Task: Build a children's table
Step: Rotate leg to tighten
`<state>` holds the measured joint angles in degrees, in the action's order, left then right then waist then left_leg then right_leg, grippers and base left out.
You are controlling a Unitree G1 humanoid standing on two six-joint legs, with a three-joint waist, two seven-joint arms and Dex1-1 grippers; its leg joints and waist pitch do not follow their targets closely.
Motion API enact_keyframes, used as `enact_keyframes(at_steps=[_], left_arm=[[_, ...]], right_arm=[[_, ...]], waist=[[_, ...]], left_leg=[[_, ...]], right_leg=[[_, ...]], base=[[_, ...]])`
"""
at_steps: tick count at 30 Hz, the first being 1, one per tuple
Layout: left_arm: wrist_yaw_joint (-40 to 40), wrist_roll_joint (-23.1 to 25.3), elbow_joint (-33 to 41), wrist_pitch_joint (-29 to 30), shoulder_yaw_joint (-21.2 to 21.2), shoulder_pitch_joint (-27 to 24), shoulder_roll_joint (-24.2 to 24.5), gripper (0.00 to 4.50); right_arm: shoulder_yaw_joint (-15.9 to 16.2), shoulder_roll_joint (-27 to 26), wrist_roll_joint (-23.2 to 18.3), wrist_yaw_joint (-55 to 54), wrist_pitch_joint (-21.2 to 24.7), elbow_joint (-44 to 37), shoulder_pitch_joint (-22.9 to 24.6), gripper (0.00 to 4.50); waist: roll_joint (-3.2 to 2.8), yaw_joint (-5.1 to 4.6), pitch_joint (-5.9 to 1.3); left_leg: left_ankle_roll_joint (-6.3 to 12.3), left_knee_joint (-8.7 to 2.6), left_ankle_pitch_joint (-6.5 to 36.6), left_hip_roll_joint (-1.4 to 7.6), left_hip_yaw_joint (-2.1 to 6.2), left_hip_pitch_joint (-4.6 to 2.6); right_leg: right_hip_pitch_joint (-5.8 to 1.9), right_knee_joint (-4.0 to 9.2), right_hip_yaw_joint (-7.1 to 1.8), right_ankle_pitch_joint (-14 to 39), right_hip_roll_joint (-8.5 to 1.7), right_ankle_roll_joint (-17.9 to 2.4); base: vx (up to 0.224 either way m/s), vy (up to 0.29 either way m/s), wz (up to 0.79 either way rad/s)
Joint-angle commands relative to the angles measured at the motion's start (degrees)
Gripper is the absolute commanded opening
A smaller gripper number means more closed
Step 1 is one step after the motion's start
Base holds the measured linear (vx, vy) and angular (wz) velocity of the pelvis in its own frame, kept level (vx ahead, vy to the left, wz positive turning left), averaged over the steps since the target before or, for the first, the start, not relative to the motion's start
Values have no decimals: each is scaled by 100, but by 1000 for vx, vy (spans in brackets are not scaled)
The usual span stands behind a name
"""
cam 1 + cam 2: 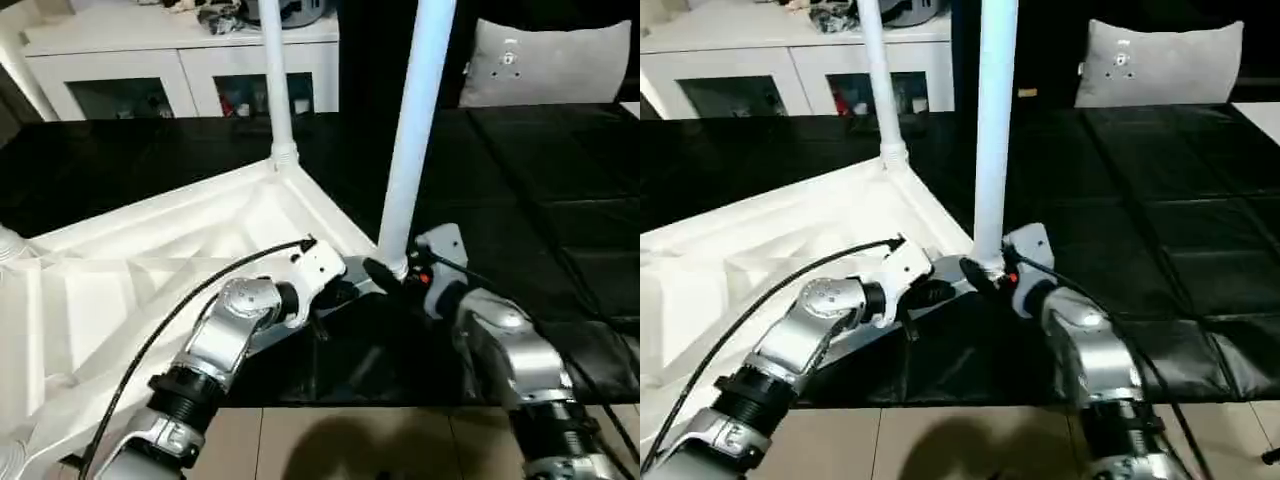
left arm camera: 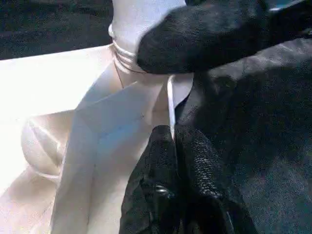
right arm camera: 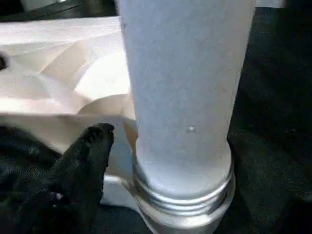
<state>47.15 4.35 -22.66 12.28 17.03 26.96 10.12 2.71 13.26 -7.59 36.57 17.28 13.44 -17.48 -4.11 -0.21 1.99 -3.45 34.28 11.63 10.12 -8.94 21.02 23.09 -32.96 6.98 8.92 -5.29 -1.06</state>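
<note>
**Right wrist view: leg stands in corner socket as robot steadies tabletop**

Right wrist view puts the near leg [image 3: 185, 92] upright, its threaded collar seated in a corner socket of the upturned white table top [image 1: 120, 290], which lies ribbed side up on a black mat [image 1: 540, 200]. A second leg [image 1: 277, 80] stands in the far corner socket. The left gripper [image 2: 171, 139] has its fingers pressed together, pinching the thin rim of the top just beside the near socket, apparently to keep the top from shifting while the leg is worked. The right gripper [image 1: 392, 272] sits at the base of the near leg, one black finger [image 3: 92, 146] beside the tube; whether its fingers clasp the leg or stand clear cannot be told. Behind the mat stand a white cabinet [image 1: 180, 60] and a grey chair back. Judging by the two legs upright, assembly looks partway done
</note>
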Motion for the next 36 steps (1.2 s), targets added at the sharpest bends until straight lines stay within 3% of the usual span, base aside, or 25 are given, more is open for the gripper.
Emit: enact_keyframes(at_steps=[1, 3, 4, 9, 12, 16, 18, 21, 32, 36], left_arm=[[380, -44, -2, -348, 85, 209, 243, 0], [380, -44, -2, -348, 85, 209, 243, 0], [661, -27, -128, -570, 148, 241, 445, 0], [1408, -92, -268, -1033, 306, 275, 787, 0], [1841, -162, -377, -1321, 387, 303, 968, 0], [2423, -225, -422, -1619, 561, 301, 1223, 0], [2791, -306, -435, -1757, 626, 305, 1330, 0], [3037, -329, -447, -1869, 677, 331, 1396, 0], [3326, -350, -470, -2182, 775, 406, 1440, 0], [3318, -335, -512, -2241, 793, 424, 1433, 0]], right_arm=[[280, 244, -177, 736, -51, -180, 105, 434], [280, 244, -177, 736, -51, -180, 105, 444], [252, 564, -246, 1152, -117, -212, 82, 444], [293, 1130, -484, 2084, -92, -339, 8, 444], [375, 1408, -531, 2599, -353, -394, -46, 444], [473, 1655, -750, 3224, -343, -545, -61, 444], [542, 1749, -835, 3494, -331, -566, -86, 430], [620, 1806, -885, 3688, -224, -532, -124, 399], [820, 1819, -1034, 4072, -85, -611, -133, 307], [864, 1802, -1046, 4132, -34, -618, -93, 278]], waist=[[80, 46, -326], [80, 65, -323], [92, 93, -318], [92, 113, -311], [87, 171, -323], [91, 284, -334], [118, 312, -339], [103, 378, -331], [108, 510, -347], [116, 514, -346]], left_leg=[[650, -388, 1163, 236, 57, 50], [654, -388, 1166, 239, 57, 49], [643, -389, 1207, 230, 57, 39], [631, -398, 1337, 249, 64, 23], [661, -391, 1201, 276, 54, 21], [701, -382, 1059, 292, 38, 7], [696, -384, 1001, 303, 36, 8], [661, -389, 1030, 312, 27, -8], [568, -385, 924, 321, 20, -20], [547, -387, 955, 315, 21, -16]], right_leg=[[-365, 459, -290, 1939, -341, -826], [-368, 459, -290, 1982, -348, -823], [-367, 475, -281, 2113, -347, -797], [-355, 480, -284, 2246, -348, -769], [-352, 436, -304, 1992, -353, -865], [-355, 395, -311, 1795, -353, -963], [-353, 376, -315, 1728, -357, -1000], [-338, 382, -323, 1825, -362, -1015], [-336, 365, -334, 1795, -374, -976], [-338, 371, -329, 1831, -369, -949]], base=[[0, 0, 0], [0, 0, 0], [0, 0, 0], [0, 0, 0], [0, 0, 0], [0, 0, 0], [0, 0, 0], [0, 0, 0], [0, 0, 0], [0, 0, 0]])
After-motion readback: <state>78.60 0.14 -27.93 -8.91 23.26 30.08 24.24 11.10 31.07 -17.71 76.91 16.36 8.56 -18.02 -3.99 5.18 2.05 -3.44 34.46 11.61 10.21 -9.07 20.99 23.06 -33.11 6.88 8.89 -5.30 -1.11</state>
